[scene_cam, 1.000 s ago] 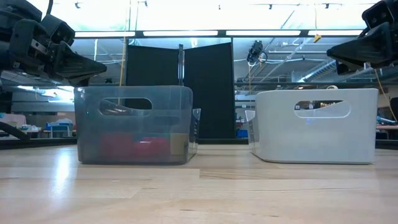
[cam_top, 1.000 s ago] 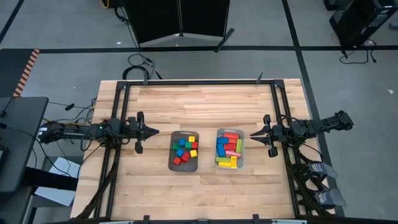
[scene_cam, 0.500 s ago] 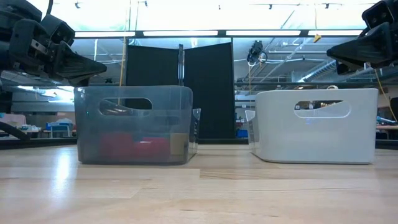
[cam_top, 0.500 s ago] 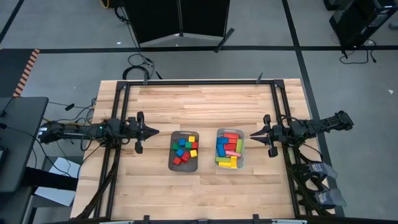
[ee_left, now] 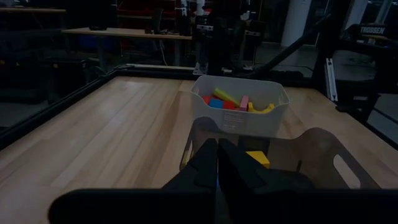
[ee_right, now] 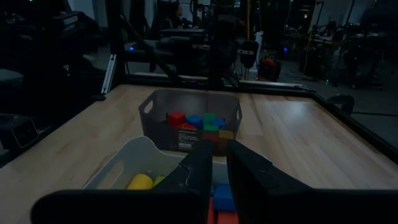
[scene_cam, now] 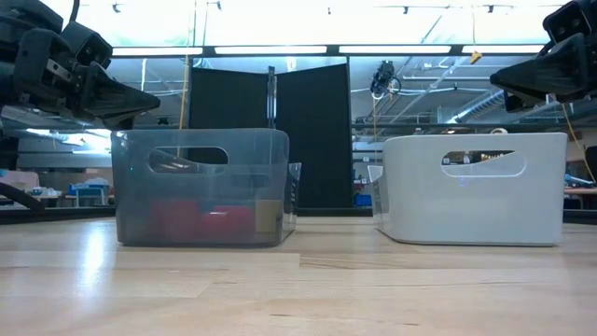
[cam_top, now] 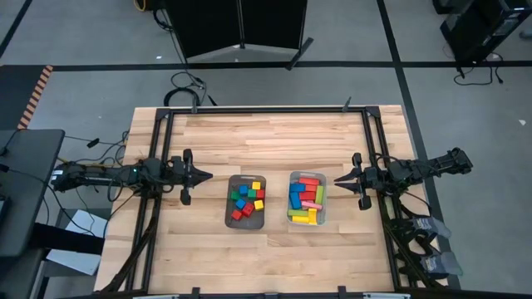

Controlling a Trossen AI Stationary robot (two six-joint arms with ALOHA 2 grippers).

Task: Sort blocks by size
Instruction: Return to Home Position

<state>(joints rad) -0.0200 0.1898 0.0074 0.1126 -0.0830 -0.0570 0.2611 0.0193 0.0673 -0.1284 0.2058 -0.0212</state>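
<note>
L gripper hovers just in from table's left edge, fingers pressed together, empty. R gripper just in from right edge, fingers narrowly parted, empty. Mid-table: small blocks in dark grey bin, long blocks in pale bin.
</note>
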